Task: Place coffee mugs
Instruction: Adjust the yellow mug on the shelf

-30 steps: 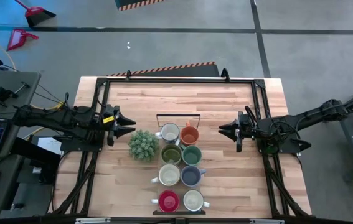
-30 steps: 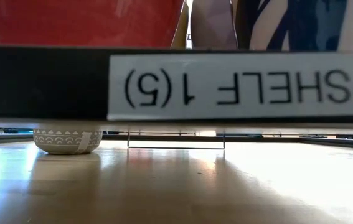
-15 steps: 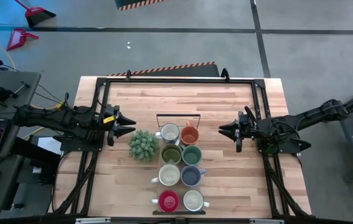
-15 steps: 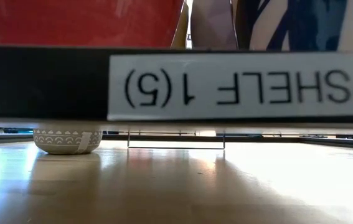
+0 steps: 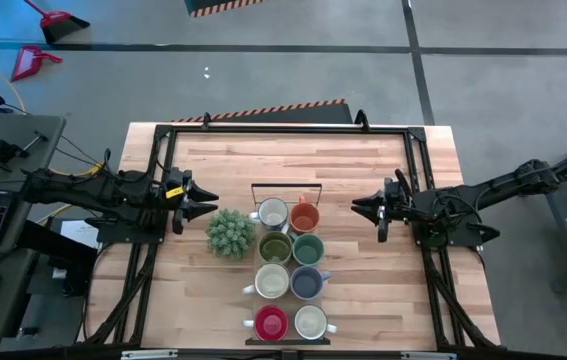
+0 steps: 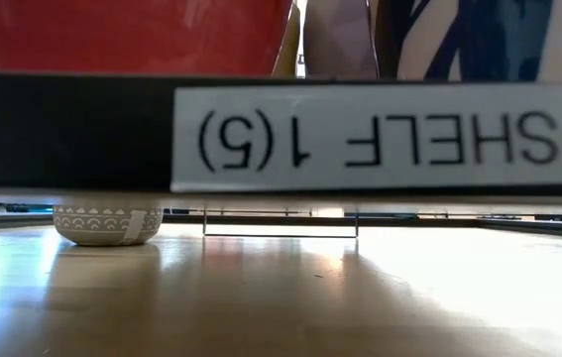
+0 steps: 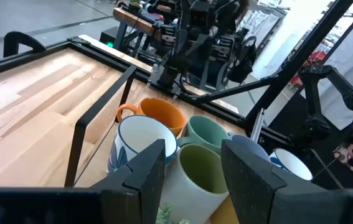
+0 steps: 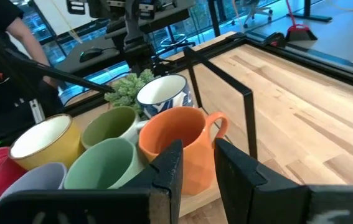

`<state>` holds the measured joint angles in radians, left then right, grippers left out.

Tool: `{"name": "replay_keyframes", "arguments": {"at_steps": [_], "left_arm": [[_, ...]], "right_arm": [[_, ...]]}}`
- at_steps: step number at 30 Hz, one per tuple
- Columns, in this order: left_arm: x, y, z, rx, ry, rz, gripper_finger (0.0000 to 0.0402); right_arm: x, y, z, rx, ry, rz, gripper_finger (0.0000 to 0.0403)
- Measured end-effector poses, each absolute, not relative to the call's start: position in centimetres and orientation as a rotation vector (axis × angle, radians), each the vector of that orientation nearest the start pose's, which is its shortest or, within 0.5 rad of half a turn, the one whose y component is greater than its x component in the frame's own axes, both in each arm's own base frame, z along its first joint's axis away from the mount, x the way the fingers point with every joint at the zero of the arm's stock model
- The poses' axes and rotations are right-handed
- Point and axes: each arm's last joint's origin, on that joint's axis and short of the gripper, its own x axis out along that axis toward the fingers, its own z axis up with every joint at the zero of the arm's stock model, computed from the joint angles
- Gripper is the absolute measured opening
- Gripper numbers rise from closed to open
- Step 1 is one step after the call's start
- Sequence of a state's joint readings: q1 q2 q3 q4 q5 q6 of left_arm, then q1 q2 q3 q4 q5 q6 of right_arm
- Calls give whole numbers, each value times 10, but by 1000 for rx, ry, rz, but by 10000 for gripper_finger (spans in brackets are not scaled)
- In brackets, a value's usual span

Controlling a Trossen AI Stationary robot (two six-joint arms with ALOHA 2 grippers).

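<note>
Coffee mugs (image 5: 290,268) racked in pairs beside potted plant (image 5: 229,232).
Left gripper (image 5: 206,204) and right gripper (image 5: 360,207) flanking plant and mugs, fingers slightly parted, empty.

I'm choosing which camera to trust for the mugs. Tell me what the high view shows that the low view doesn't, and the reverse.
Only the high view shows the eight mugs in two columns, among them the orange mug and red mug, with the left gripper and right gripper waiting on either side. Only the low view shows a dark bar labelled SHELF 1(5), printed upside down, blocking about a third of the picture. Both show the wooden table and the potted plant, just its patterned pot in the low view.
</note>
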<state>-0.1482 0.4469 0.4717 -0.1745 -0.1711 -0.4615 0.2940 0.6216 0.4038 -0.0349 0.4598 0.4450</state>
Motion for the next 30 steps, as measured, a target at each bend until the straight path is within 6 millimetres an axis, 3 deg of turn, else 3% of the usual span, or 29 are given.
{"name": "replay_keyframes", "arguments": {"at_steps": [16, 30], "left_arm": [[120, -10, 270, -382, 115, 168, 145], [120, -9, 271, -437, 93, 173, 145]], "right_arm": [[145, 29, 239, 313, 183, -287, 73], [144, 26, 239, 305, 160, -373, 73]]}}
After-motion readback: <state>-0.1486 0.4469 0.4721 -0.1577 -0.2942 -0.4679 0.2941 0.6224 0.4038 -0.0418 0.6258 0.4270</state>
